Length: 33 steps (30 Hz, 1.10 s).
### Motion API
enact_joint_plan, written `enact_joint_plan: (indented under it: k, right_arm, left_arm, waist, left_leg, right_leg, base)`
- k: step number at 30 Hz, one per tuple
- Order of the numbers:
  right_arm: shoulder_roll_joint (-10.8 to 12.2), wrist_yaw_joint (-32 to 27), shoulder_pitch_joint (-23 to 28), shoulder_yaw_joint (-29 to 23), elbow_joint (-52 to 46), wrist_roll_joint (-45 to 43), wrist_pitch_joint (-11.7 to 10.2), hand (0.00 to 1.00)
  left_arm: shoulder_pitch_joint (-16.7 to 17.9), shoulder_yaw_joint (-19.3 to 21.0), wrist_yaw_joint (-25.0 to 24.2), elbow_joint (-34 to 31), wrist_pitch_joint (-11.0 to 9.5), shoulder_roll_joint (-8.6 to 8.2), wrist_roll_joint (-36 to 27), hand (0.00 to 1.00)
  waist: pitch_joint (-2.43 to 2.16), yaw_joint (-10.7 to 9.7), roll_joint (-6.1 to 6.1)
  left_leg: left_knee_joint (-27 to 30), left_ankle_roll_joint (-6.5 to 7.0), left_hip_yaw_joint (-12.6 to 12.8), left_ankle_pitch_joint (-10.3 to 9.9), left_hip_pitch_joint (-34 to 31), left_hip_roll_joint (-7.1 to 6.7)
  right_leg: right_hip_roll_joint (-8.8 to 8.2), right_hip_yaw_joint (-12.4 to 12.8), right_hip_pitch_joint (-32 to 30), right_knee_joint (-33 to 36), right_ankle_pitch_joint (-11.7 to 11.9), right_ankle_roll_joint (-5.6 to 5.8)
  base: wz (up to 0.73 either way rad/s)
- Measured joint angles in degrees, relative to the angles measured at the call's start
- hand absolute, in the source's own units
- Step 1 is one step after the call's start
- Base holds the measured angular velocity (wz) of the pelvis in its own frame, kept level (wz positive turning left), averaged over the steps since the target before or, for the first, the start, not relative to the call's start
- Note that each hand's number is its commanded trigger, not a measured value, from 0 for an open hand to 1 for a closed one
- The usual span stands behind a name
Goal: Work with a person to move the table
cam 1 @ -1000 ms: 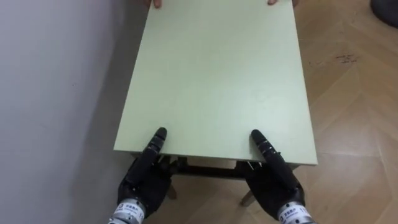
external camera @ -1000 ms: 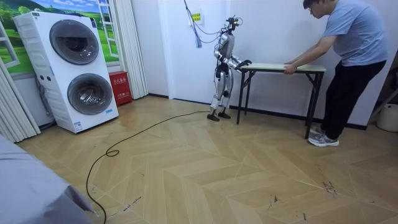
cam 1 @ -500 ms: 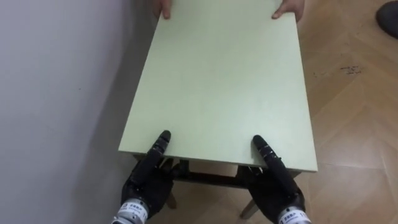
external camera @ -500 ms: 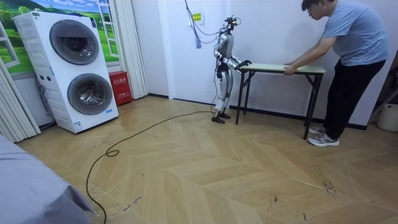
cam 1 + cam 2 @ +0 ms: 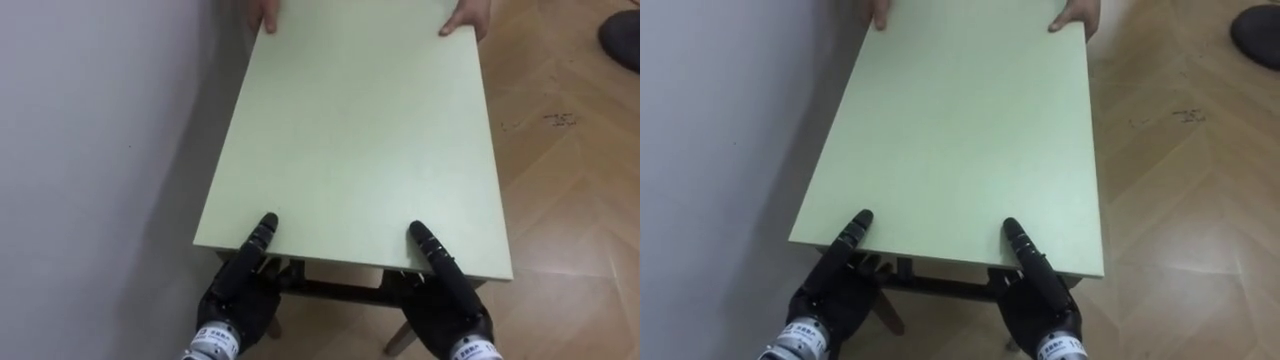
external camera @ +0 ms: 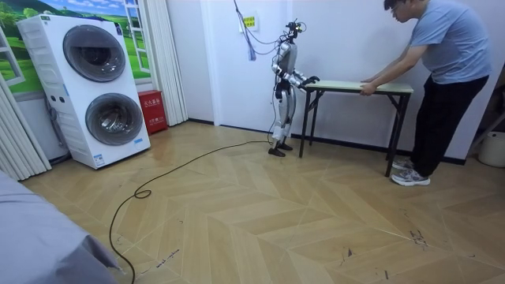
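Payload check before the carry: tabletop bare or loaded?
Bare. Nothing lies on the table; just the robot's left hand and right hand at its near edge, the person's hands at the far edge.

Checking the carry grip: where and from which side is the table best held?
Probably by the near short edge of the table, from the robot's end, a hand toward each corner, as the left hand and right hand sit. It is long, a wall flanks its left side, and the person's hands hold the far edge.

Arms reach forward, left hand (image 5: pixel 235 300) and right hand (image 5: pixel 450 305) parallel
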Motion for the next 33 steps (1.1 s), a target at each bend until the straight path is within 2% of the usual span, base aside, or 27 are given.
enact_joint_plan:
  k: [4,6,10,11,13,14,15,16,17,20,23,26,28,33]
  right_arm:
    - [0.2,0.0,0.0,0.0,0.3,0.0,0.0,1.0]
    - [0.9,0.1,0.0,0.0,1.3,-0.1,0.0,1.0]
    - [1.9,2.3,-0.5,0.0,5.2,-0.2,0.0,1.0]
    - [1.9,2.8,-0.6,0.0,6.1,-0.3,0.0,1.0]
    - [2.0,3.3,-0.5,0.0,7.2,-0.5,0.1,1.0]
    - [2.0,3.3,-0.5,0.0,7.3,-0.5,0.2,0.91]
    - [2.0,3.3,-0.5,-0.1,7.3,-0.5,0.2,0.6]
    - [2.0,3.3,-0.5,-0.1,7.3,-0.5,0.3,0.33]
    - [2.0,3.4,-0.5,-0.1,7.4,-0.5,0.3,0.0]
    - [2.0,3.8,-0.4,-0.1,7.6,-0.5,0.4,0.0]
    - [1.7,5.4,-0.2,0.3,7.6,-2.2,0.7,0.0]
    - [1.3,8.0,-0.2,0.2,8.4,-3.1,1.1,0.0]
    - [1.4,8.8,-0.3,0.2,8.8,-3.4,1.6,0.0]
    - [1.4,9.4,-0.3,0.4,8.9,-3.3,2.0,0.0]
  left_arm:
    - [0.1,0.1,0.0,0.1,0.0,-0.17,1.0,1.0]
    - [0.2,0.2,0.0,0.7,0.0,-0.3,1.6,1.0]
    - [0.2,0.7,-1.4,3.5,-0.1,-1.54,4.2,1.0]
    - [0.2,0.9,-2.1,4.5,-0.1,-1.76,4.4,0.93]
    - [0.4,1.1,-3.7,6.2,-0.1,-1.91,4.4,0.67]
    - [0.5,1.1,-3.8,6.3,-0.1,-2.01,4.4,0.49]
    - [0.5,1.2,-3.9,6.4,-0.1,-2.1,4.4,0.0]
    - [0.6,1.2,-4.1,6.5,-0.1,-2.13,4.5,0.0]
    - [0.6,1.3,-4.6,6.7,-0.2,-2.12,4.7,0.0]
    - [0.9,1.6,-6.0,7.1,-0.2,-2.12,6.0,0.0]
    - [0.6,1.1,-9.8,7.4,-0.2,-0.57,15.3,0.0]
    - [-0.6,1.1,-11.8,9.0,-0.2,-0.44,20.2,0.0]
    - [-0.5,1.1,-12.7,9.3,0.2,-0.46,21.1,0.0]
    - [-0.5,0.9,-14.4,9.8,0.3,-0.33,21.3,0.0]
  waist:
    - [0.05,0.2,-0.18]
    - [-0.11,0.8,-0.6]
    - [-0.23,0.9,-1.03]
    - [-0.23,1.0,-1.02]
    - [-0.23,1.0,-1.02]
    - [-0.24,1.0,-1.01]
    - [-0.24,1.1,-1.01]
    - [-0.24,1.1,-1.01]
    - [-0.24,1.1,-1.0]
    - [-0.25,1.1,-0.99]
    - [-0.38,0.8,-0.81]
    - [-0.69,0.4,-0.63]
    - [-0.91,0.0,-0.77]
    - [-0.93,-0.4,-0.75]
  left_leg:
    - [-0.4,0.0,0.2,0.0,0.3,0.17]
    - [-1.0,-0.01,0.8,0.0,1.1,0.41]
    - [-1.2,-0.03,0.9,0.0,2.2,0.51]
    - [-1.3,-0.03,1.0,0.0,2.4,0.52]
    - [-1.5,-0.02,1.1,0.0,2.9,0.52]
    - [-1.6,-0.02,1.2,0.0,3.0,0.52]
    - [-1.6,-0.02,1.2,0.0,3.0,0.52]
    - [-1.6,-0.02,1.3,0.0,3.0,0.54]
    - [-1.6,-0.02,1.4,0.0,3.0,0.55]
    - [-1.7,-0.01,1.5,0.0,3.1,0.59]
    - [-1.8,-0.01,1.8,0.0,3.2,0.64]
    - [-2.0,-0.03,1.9,0.0,3.7,0.77]
    - [-2.1,-0.1,2.0,-0.1,4.0,0.87]
    - [-2.0,-0.1,2.0,-0.1,4.1,0.92]
  right_leg:
    - [0.17,0.0,0.3,-0.5,0.2,-0.19]
    - [0.37,0.0,0.8,-0.8,0.3,-0.32]
    - [0.52,0.0,1.9,-1.0,0.4,-0.44]
    - [0.51,0.1,2.0,-1.0,0.4,-0.4]
    - [0.5,0.0,2.4,-1.0,0.5,-0.38]
    - [0.5,0.0,2.4,-1.0,0.5,-0.36]
    - [0.49,0.0,2.4,-1.0,0.5,-0.36]
    - [0.49,0.0,2.4,-1.0,0.5,-0.35]
    - [0.49,0.0,2.4,-1.0,0.5,-0.35]
    - [0.49,0.0,2.4,-1.0,0.5,-0.35]
    - [0.5,0.0,2.6,-1.4,0.5,-0.33]
    - [0.65,0.0,3.1,-1.7,0.8,-0.38]
    - [0.73,0.0,3.3,-1.8,0.8,-0.45]
    - [0.79,0.0,3.4,-1.8,0.9,-0.48]
  base:
    - [-0.02]
    - [-0.11]
    - [-0.01]
    - [-0.03]
    - [-0.04]
    - [-0.03]
    - [0.0]
    - [0.0]
    - [0.0]
    - [0.0]
    - [-0.07]
    - [-0.04]
    - [-0.04]
    - [0.0]
